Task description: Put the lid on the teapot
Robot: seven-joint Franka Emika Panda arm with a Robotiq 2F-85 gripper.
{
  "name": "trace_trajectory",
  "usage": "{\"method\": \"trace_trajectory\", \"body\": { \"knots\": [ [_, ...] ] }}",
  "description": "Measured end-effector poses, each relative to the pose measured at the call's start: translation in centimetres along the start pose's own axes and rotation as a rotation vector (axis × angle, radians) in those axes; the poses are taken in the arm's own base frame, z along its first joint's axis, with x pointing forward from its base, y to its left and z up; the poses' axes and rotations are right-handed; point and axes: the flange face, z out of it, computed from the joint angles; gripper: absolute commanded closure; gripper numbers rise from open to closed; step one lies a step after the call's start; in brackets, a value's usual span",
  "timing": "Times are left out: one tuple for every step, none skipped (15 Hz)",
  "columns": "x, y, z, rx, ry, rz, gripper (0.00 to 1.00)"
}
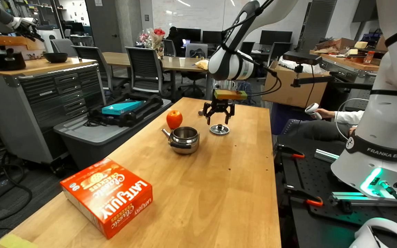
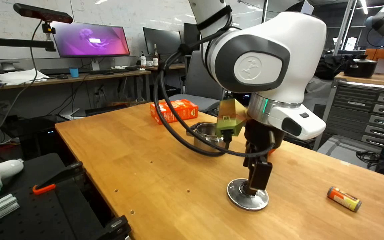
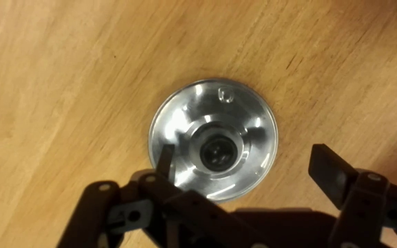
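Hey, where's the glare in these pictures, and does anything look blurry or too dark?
Wrist view: white highlights on the lid; gripper fingers nearly black, slightly soft. Both exterior views: pale streaks near the top of a whiteboard. In an exterior view, the green base light washes out toward white.

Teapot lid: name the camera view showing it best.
Wrist view: it shows the teapot lid large and nearly whole, from above. Both exterior views show it smaller; in an exterior view the gripper covers part of it.
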Motion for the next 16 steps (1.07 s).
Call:
{"method": "trace_trajectory", "body": {
  "knots": [
    [0.02, 0.05, 0.15, -0.003, -0.004, 0.001, 0.0],
    [0.06, 0.11, 0.25, -0.005, -0.007, 0.003, 0.0],
    [0.09, 0.17, 0.32, -0.006, -0.009, 0.005, 0.0],
    [0.12, 0.24, 0.36, -0.007, -0.011, 0.006, 0.0],
    [0.15, 0.31, 0.4, -0.009, -0.013, 0.008, 0.02],
    [0.17, 0.38, 0.42, -0.01, -0.015, 0.011, 0.07],
    [0.2, 0.44, 0.44, -0.011, -0.017, 0.013, 0.13],
    [0.22, 0.49, 0.47, -0.013, -0.019, 0.015, 0.23],
    [0.24, 0.53, 0.49, -0.014, -0.022, 0.016, 0.37],
    [0.28, 0.56, 0.51, -0.015, -0.023, 0.018, 0.43],
    [0.31, 0.6, 0.54, -0.016, -0.025, 0.019, 0.55],
    [0.35, 0.63, 0.59, -0.017, -0.027, 0.021, 0.63],
    [0.39, 0.65, 0.65, -0.019, -0.03, 0.022, 0.7],
    [0.43, 0.65, 0.71, -0.021, -0.033, 0.023, 0.77],
    [0.51, 0.66, 0.68, -0.022, -0.035, 0.024, 0.85],
    [0.59, 0.64, 0.61, -0.022, -0.037, 0.026, 0.92]
  ]
}}
